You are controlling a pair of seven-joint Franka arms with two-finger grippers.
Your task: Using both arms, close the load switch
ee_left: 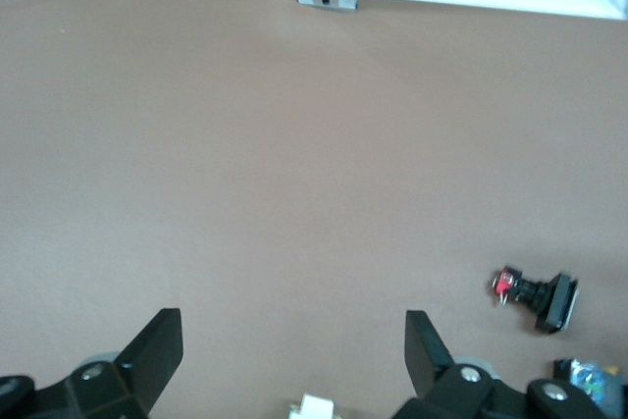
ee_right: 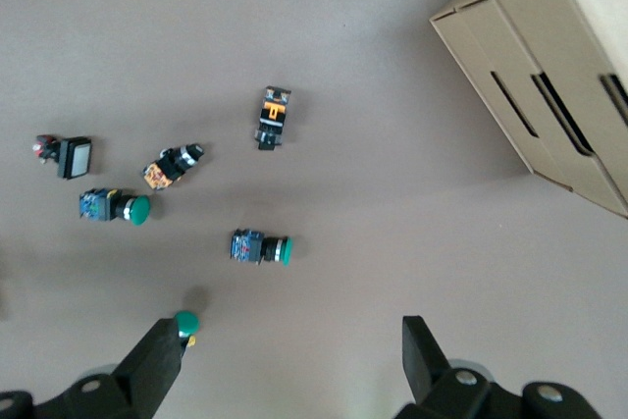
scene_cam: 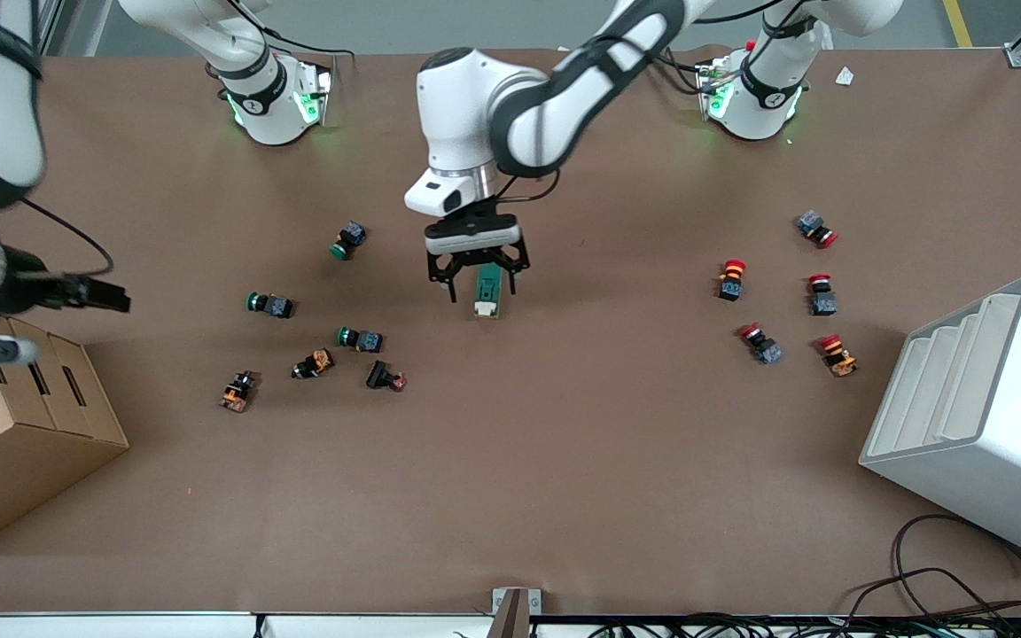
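Observation:
The load switch [scene_cam: 487, 295], a dark green oblong block with a white end piece, lies on the brown table near the middle. My left gripper [scene_cam: 480, 285] is high over it, open, with the white end sticking out toward the front camera. In the left wrist view the gripper [ee_left: 294, 326] is wide open and only the switch's white end [ee_left: 314, 407] shows. My right gripper [scene_cam: 101, 295] hangs high over the table's right-arm end, above the cardboard box's edge. It is open and empty in the right wrist view [ee_right: 289, 331].
Green push buttons [scene_cam: 350, 239] [scene_cam: 269, 304] [scene_cam: 360, 338] and small dark parts [scene_cam: 385, 377] lie toward the right arm's end. Several red push buttons [scene_cam: 730, 279] lie toward the left arm's end. A cardboard box [scene_cam: 23, 425] and a white rack [scene_cam: 980, 416] stand at the ends.

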